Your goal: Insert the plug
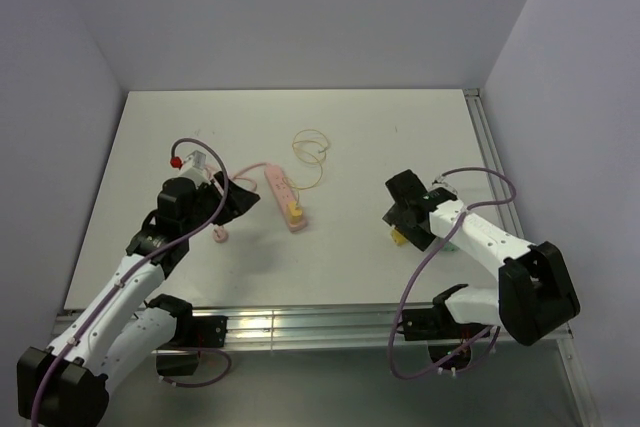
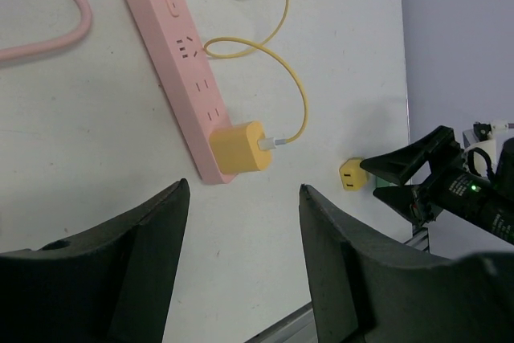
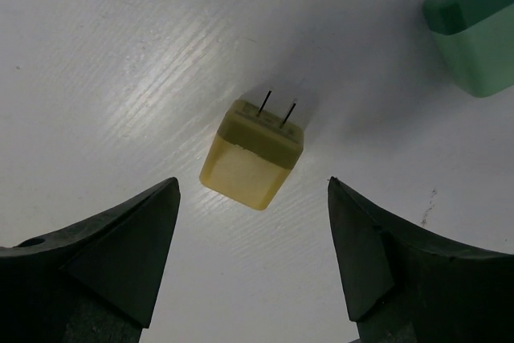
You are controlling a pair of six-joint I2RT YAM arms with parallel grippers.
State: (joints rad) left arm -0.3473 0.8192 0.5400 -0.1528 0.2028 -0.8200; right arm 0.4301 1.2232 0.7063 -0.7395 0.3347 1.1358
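One small yellow plug (image 3: 251, 154), centre frame, flat on the table (image 3: 96, 54), prongs toward the top edge. Likely light, rigid, slick: pinch your grip across its flat sides. Right gripper (image 3: 253, 226) spread wide, straddling it; left gripper (image 2: 243, 222) open, empty, left of the power strip (image 2: 181, 62).

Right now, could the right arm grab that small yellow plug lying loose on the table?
Probably yes. The right gripper is open right above the yellow plug, which lies alone on bare table between the two fingers. The green plug sits apart, off to one side.
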